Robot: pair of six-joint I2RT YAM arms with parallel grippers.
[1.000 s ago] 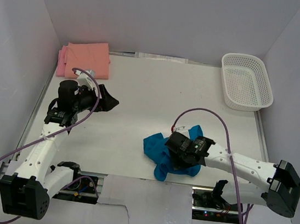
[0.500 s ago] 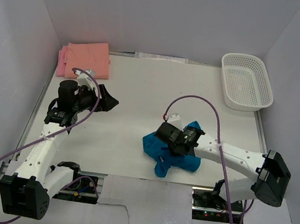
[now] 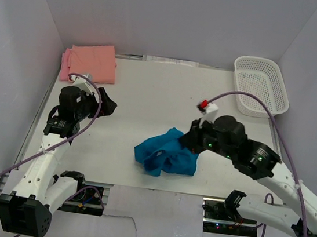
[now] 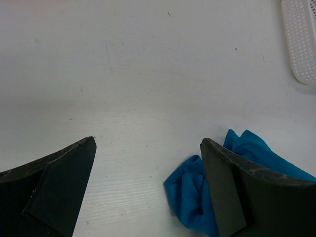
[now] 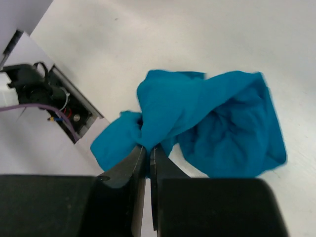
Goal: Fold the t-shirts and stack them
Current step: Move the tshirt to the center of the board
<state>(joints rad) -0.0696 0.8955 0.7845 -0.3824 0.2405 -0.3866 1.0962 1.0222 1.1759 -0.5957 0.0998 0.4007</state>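
A crumpled teal-blue t-shirt lies bunched near the table's front middle. My right gripper is at the shirt's right end, and in the right wrist view the gripper is shut on a pinched fold of the shirt, which hangs from the fingertips over the table. My left gripper hovers at the left, open and holding nothing. In the left wrist view the gripper has its jaws wide apart, with the teal t-shirt partly hidden behind its right finger. A salmon-orange folded t-shirt rests on a pink one in the far left corner.
A white mesh basket stands at the far right, and its edge shows in the left wrist view. White walls enclose the table. Beyond the table's near edge sits exposed electronics. A purple cable arcs over the right arm.
My right gripper shut on the teal t-shirt and rose, pulling the cloth leftward and slightly toward the far side. The left gripper barely shifted and stayed open.
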